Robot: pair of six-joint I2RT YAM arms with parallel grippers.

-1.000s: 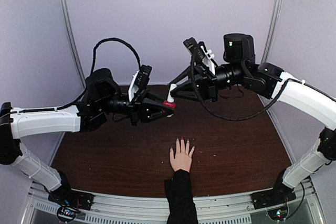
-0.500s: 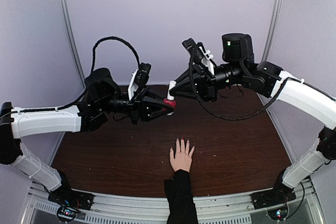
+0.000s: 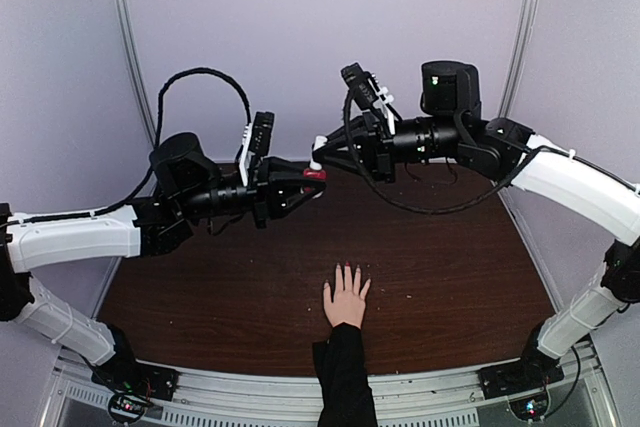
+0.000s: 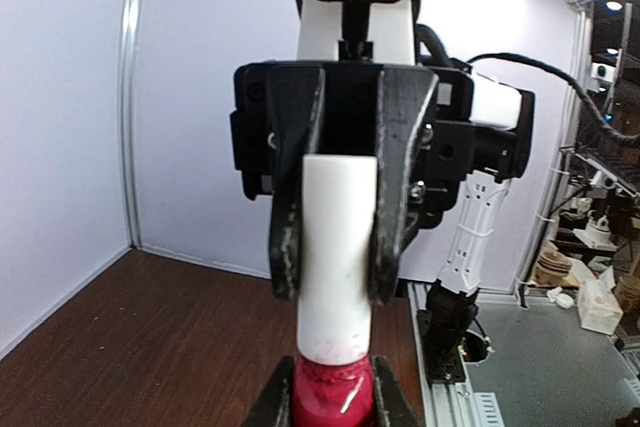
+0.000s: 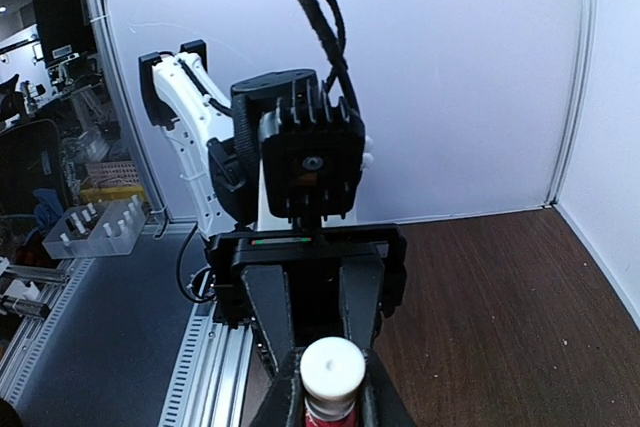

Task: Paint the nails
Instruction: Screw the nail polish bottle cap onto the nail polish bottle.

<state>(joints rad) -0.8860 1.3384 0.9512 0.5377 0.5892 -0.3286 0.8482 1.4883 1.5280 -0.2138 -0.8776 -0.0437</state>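
Legible text, labels, brand marks, numbers, signs: none readable in any of the three views.

Dark brown wooden table (image 3: 450, 277); pale hand (image 3: 346, 305), black-sleeved, flat near its front edge
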